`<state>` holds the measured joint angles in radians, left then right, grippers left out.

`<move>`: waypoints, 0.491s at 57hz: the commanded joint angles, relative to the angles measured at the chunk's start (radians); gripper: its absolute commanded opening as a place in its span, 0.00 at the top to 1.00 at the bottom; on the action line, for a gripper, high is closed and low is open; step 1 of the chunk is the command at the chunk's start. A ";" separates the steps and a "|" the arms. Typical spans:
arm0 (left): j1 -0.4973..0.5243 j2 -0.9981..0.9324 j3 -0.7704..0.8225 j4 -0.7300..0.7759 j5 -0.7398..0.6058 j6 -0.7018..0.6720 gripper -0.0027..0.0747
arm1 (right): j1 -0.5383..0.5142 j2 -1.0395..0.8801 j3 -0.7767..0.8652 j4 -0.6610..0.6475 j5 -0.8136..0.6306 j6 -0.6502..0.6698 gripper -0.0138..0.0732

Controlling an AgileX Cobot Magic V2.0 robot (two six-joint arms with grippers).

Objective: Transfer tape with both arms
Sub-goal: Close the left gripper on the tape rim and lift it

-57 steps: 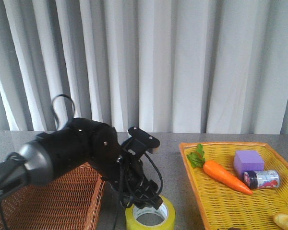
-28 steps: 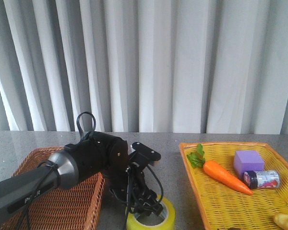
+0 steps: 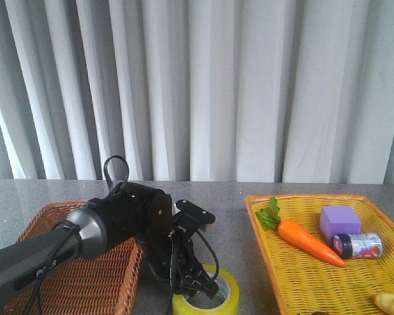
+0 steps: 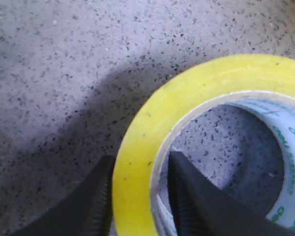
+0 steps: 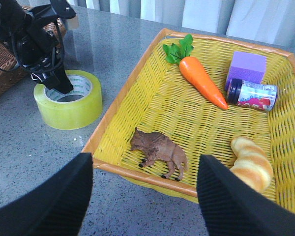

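Tape roll: the tape [image 3: 206, 293] lies flat on the grey tabletop [image 3: 230, 216], hole facing up, between the brown wicker basket [image 3: 65, 275] and the yellow tray [image 3: 315, 275].
Left gripper: left gripper [image 4: 137, 196] straddles the roll's wall, one finger outside, one inside the core; jaws parted, not visibly squeezing.
Right gripper: right gripper [image 5: 142, 196] is wide open, holding nothing, well apart from the roll.
Nearer arm: left, plainly.
Next call: close on the wall and lift straight up.
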<state>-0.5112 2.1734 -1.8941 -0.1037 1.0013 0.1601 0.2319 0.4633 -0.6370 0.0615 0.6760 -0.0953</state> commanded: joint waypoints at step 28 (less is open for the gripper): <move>0.000 -0.112 -0.031 -0.006 -0.011 -0.010 0.72 | -0.007 0.006 -0.026 0.000 -0.067 -0.005 0.33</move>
<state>-0.5112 2.1330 -1.8941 -0.0997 1.0166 0.1583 0.2319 0.4633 -0.6370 0.0615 0.6760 -0.0953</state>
